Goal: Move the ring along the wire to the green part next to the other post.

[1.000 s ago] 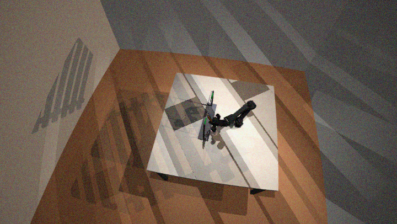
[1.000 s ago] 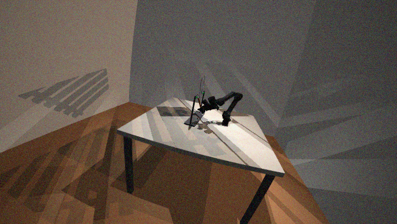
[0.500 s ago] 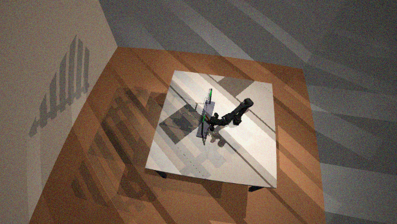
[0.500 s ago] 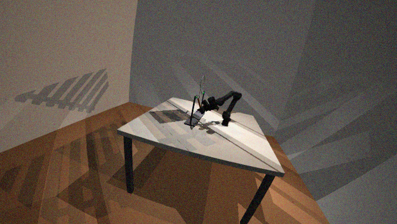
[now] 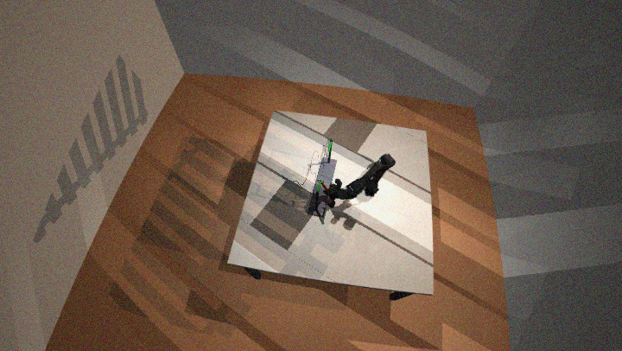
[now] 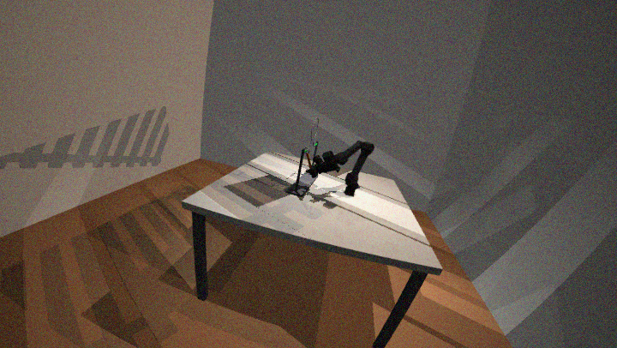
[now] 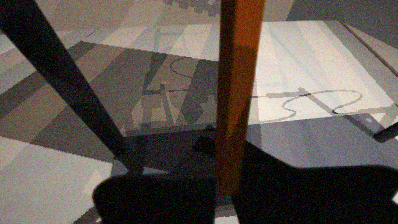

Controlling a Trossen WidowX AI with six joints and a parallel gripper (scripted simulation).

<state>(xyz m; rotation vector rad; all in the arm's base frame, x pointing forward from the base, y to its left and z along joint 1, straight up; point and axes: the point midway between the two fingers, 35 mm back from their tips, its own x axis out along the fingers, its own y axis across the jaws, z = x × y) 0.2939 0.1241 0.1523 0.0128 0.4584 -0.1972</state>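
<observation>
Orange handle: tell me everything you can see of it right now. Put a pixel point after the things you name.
The handle (image 5: 324, 186) (image 6: 308, 159) (image 7: 238, 95) is a plain, straight, slim orange bar with flat faces and edges, its material unclear. The gripper (image 7: 214, 131) is shut on its lower end. It leans slightly in the exterior view, rising toward the near post's green part. The wrist view cuts off its upper end.

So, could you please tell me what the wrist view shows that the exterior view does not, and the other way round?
Wrist only: the slot between the pincer's two dark fingers, close up.

Exterior only: the arm's bend and the table's legs.

Both: the orange handle, held in the pincer, and the pale tabletop.
</observation>
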